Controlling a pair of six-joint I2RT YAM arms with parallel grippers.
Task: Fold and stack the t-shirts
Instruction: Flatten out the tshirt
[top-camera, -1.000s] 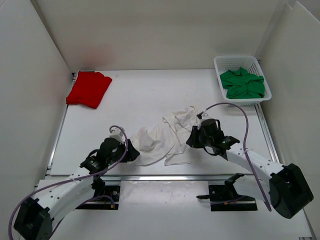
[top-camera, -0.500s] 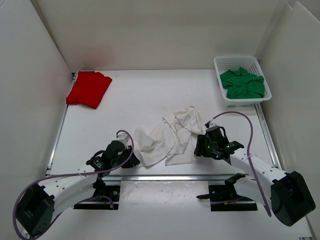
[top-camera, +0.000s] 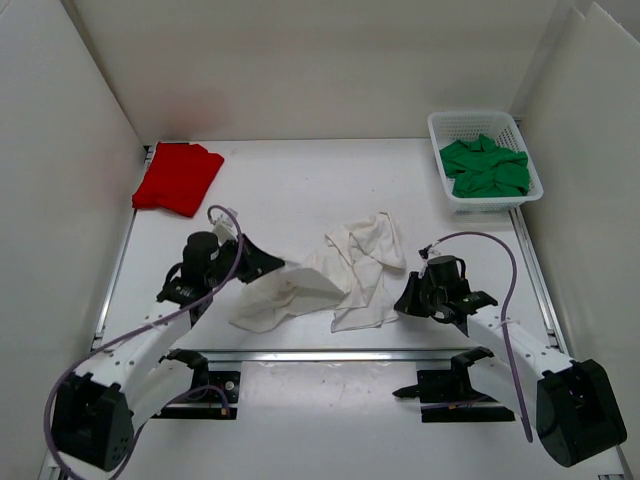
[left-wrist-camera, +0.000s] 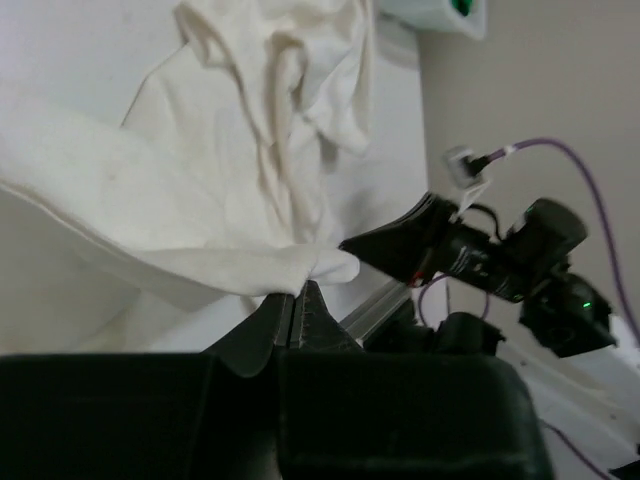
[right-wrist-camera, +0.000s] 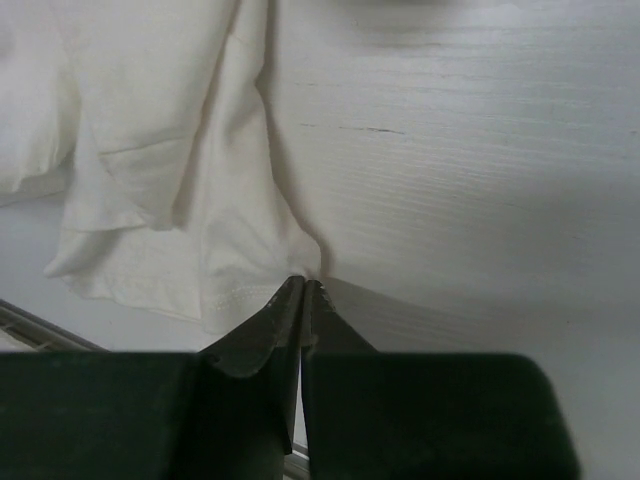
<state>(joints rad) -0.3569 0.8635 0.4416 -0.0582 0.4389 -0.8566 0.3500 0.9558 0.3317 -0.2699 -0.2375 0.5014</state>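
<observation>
The white t-shirt (top-camera: 345, 275) lies crumpled mid-table. My left gripper (top-camera: 268, 266) is shut on its left corner and holds that part lifted; in the left wrist view the cloth (left-wrist-camera: 230, 180) bunches over the closed tips (left-wrist-camera: 297, 290). My right gripper (top-camera: 402, 298) sits low at the shirt's right hem. Its tips (right-wrist-camera: 303, 288) are shut together on a small ridge of the white cloth (right-wrist-camera: 150, 130). The red t-shirt (top-camera: 178, 178) lies folded at the far left. The green t-shirt (top-camera: 485, 168) is heaped in the basket.
The white mesh basket (top-camera: 480, 117) stands at the far right corner. White walls close in the left, back and right sides. A metal rail (top-camera: 330, 352) runs along the near table edge, with both arm bases just on its near side.
My left gripper closed on the white shirt's left corner and pulled it up and toward the back. My right gripper slid right and nearer, opened wide, then shut at the shirt's right hem.
</observation>
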